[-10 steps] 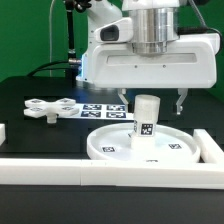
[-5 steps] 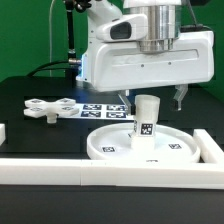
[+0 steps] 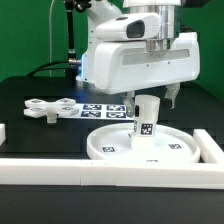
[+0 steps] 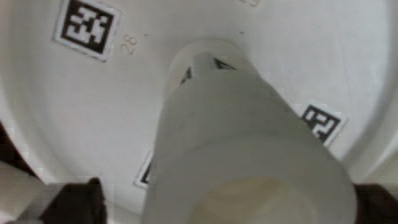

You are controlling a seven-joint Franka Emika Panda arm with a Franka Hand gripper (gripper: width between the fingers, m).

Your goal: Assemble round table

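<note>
The pincer (image 3: 153, 101) is hanging in the upper middle of the exterior frame, directly over the short cylindrical leg (image 3: 146, 120). Its jaws are standing wide, one dark finger (image 3: 130, 102) showing just beside the leg's top on the exterior view's left and the other well clear on the exterior view's right, and they are gripping nothing.

The leg is standing upright in the middle of the large rimmed round disc (image 3: 115, 143), which is lying flat in the lower centre of the frame. A small black-and-white square tag (image 3: 143, 127) is facing the camera from the leg's side, and it is showing a block pattern rather than letters. Similar tags are lying on the disc's floor, too small to read.

In the wrist view the leg (image 4: 222, 140) is filling the middle, with three tags on the disc (image 4: 63, 110) around it.

The flat cross-shaped base (image 3: 45, 108) is lying at the left of the exterior frame on the black table (image 3: 30, 125), beside the marker board (image 3: 100, 108).
</note>
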